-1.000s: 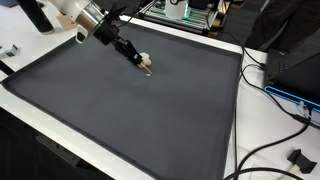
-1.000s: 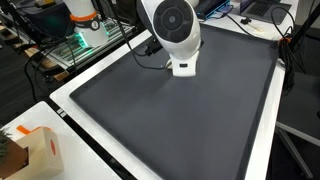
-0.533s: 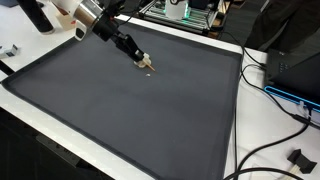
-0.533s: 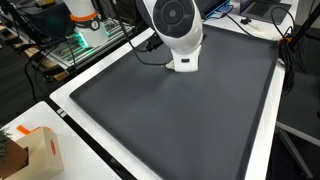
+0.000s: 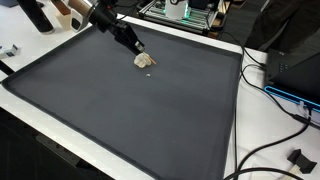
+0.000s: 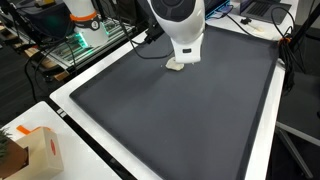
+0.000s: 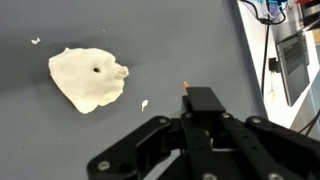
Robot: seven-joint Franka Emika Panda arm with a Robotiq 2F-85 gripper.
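Jaws of the gripper (image 7: 205, 100) look pressed together in the wrist view, the two black fingers meeting as one block with no gap showing and something thin clasped between them. A thin orange sliver (image 7: 186, 88) juts from their end; what it is cannot be told.

Nearest to the fingers is a pale, flat lump of dough (image 7: 88, 78). It lies on the dark grey mat (image 7: 170, 40), apart from the gripper, up and to the left of the fingertips in that view. The lump is irregular in outline and has a small dark hole near its middle. Two white crumbs lie on the mat: one crumb (image 7: 143, 104) between the lump and the fingers, another speck (image 7: 35, 41) beyond the lump's far corner.

In an exterior view the gripper (image 5: 133, 44) hangs tilted just above and beside the lump (image 5: 145, 60), which sits toward the far edge of the mat (image 5: 130, 115). From the opposite side, a white rounded wrist housing (image 6: 178, 18) hides most of the fingers, and the lump (image 6: 176, 67) shows just below it.

A white table border (image 5: 240, 120) frames the mat. Black cables (image 5: 268, 152) trail off one corner, and an orange and white box (image 6: 38, 150) stands beyond the border at another.
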